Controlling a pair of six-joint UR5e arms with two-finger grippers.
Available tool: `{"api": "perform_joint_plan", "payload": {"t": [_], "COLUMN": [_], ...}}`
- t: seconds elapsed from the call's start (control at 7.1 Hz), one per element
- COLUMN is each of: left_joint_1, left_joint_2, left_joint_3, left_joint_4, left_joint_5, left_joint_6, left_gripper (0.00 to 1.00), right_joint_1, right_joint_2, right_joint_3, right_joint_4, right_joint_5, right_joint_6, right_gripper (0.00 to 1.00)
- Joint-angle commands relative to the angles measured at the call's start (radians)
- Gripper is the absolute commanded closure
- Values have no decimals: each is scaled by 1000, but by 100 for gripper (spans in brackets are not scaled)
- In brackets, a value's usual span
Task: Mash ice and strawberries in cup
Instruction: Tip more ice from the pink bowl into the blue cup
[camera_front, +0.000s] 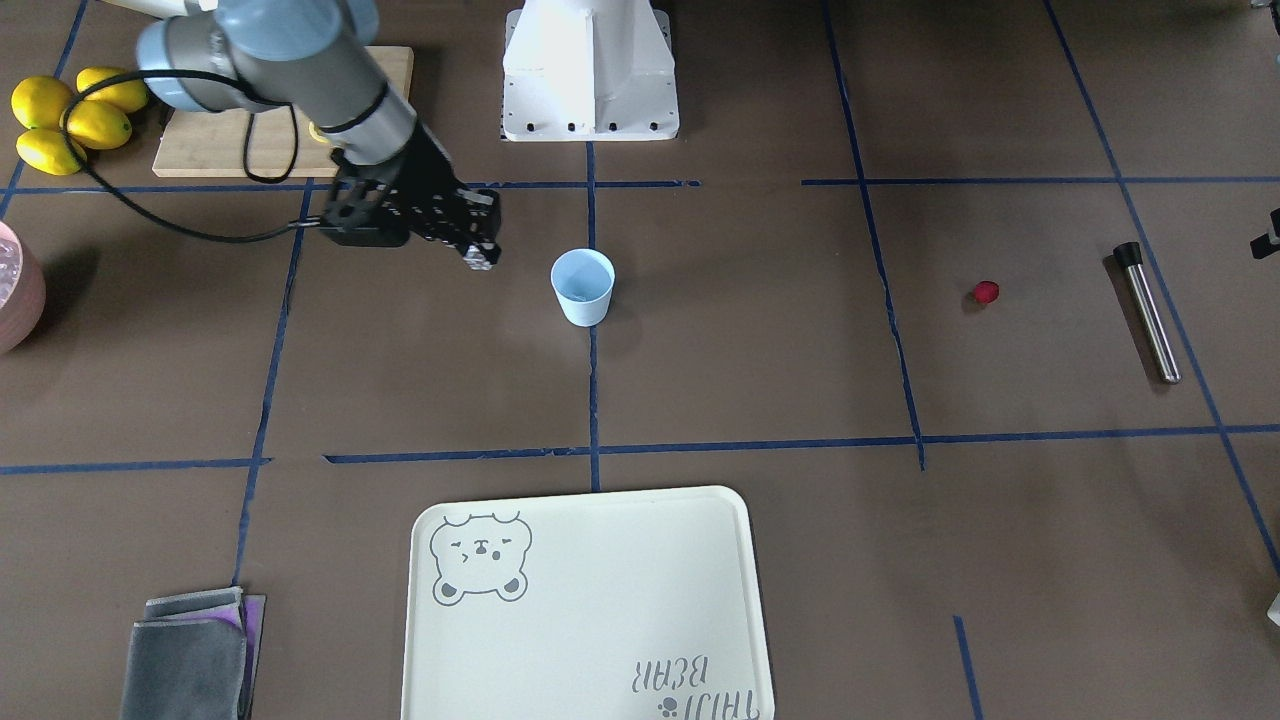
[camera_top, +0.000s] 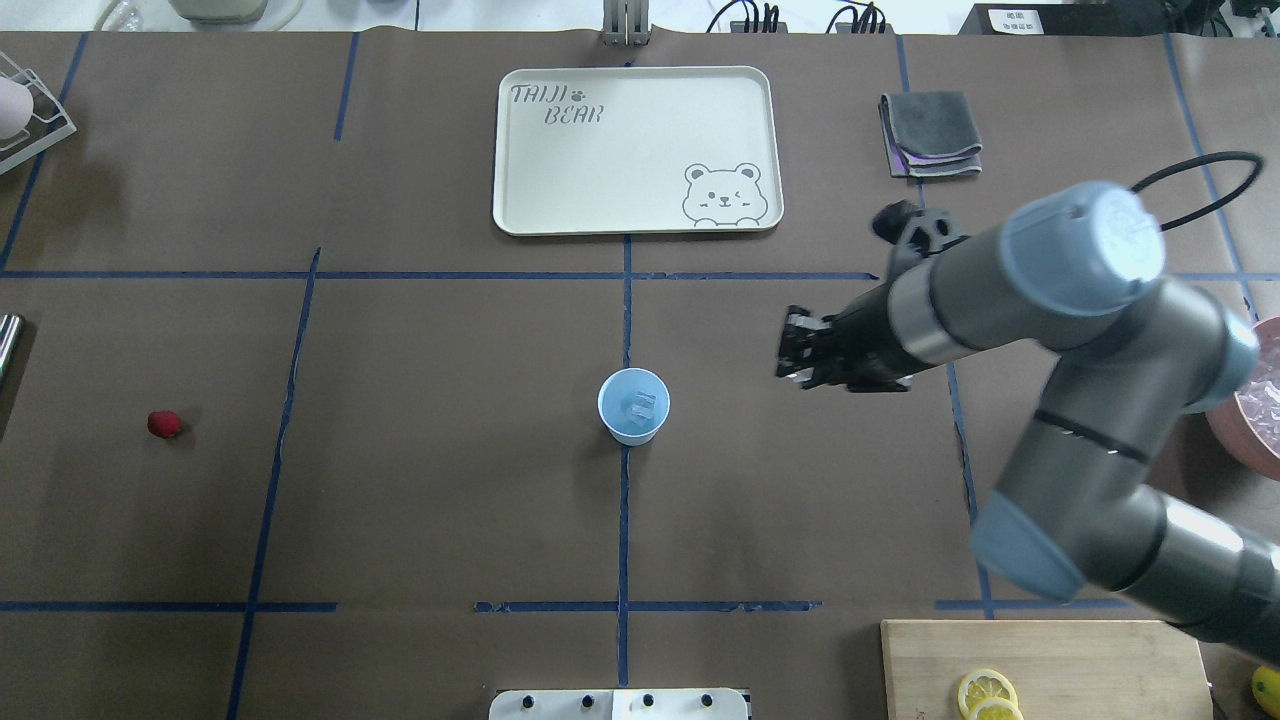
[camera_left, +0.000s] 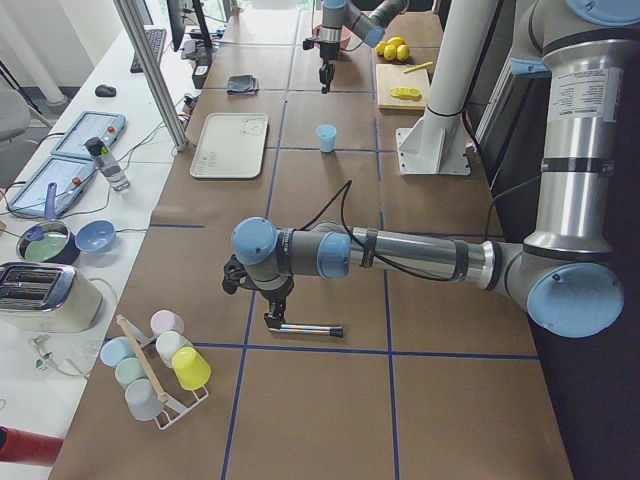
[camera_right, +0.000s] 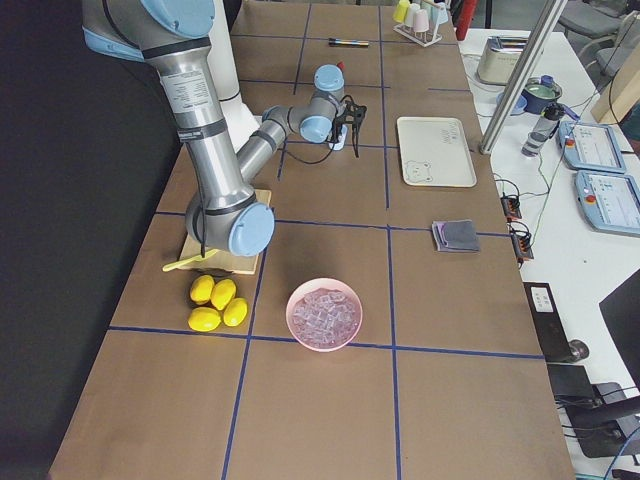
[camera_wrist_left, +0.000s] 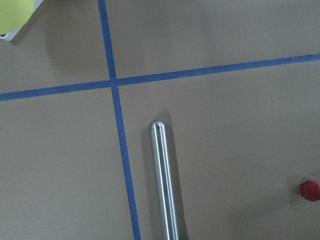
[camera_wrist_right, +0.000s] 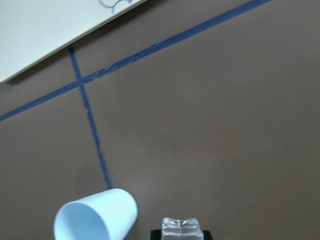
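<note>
Right tool (camera_top: 792, 349) gripping ice (camera_wrist_right: 181, 226), cup (camera_front: 583, 302) near

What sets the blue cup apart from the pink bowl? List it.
The cup is small, narrow and light blue; the pink bowl is wide, low and larger. The cup holds little ice; the bowl is heaped with chunks. The cup stands mid-table; the bowl sits beside the lemons. Both hold ice.
</note>
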Motion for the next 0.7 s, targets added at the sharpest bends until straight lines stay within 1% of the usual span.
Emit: {"api": "perform_joint_plan", "payload": {"t": [0.0,0.14,0.28,0.42,0.56], "left_joint_1": [0,0,0,0,0], "left_joint_2": [1,1,1,1,1], "left_joint_3": [0,0,0,-2,-2], "left_joint_4": [0,0,0,0,0], "left_joint_5": [0,0,0,-2,0], "left_joint_6": [0,0,0,0,0], "left_gripper": [0,0,0,0,0], "right_joint_1": [-42,-42,-48,-54,-66], "right_joint_2": [141,142,136,136,138], "right_joint_3": [-123,-123,-128,-131,-140], "right_joint_4": [-3,-3,-3,-5,-6], "right_joint_5": [-48,-48,-48,-54,-78], "right_joint_6": [54,54,51,52,54], "right_gripper": [100,99,95,59,1]}}
